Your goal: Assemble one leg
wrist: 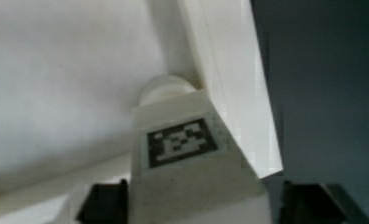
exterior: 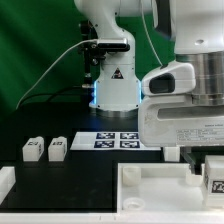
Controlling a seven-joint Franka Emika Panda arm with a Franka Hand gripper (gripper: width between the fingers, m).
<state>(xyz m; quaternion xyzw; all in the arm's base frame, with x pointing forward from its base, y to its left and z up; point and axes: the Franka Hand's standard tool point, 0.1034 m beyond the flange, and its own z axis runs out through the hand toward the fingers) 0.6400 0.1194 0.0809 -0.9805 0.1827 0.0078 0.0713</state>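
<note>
My gripper (exterior: 203, 163) is low at the exterior view's right, over the large white tray-like piece (exterior: 150, 196). In the wrist view the gripper (wrist: 206, 206) is closing on a leg (wrist: 184, 150). It is a white block with a square marker tag, between the dark fingers (wrist: 106, 203). The leg's far end points at a round corner socket (wrist: 163, 88) of the tray-like piece (wrist: 65, 70). I cannot tell whether it touches. That leg's tag shows at the exterior view's right edge (exterior: 215, 183). Two more legs (exterior: 32, 149) (exterior: 57, 149) stand side by side at the left.
The marker board (exterior: 118, 139) lies in front of the arm's base (exterior: 112, 92). A white block (exterior: 5, 181) sits at the exterior view's left edge. A green backdrop hangs behind the black table.
</note>
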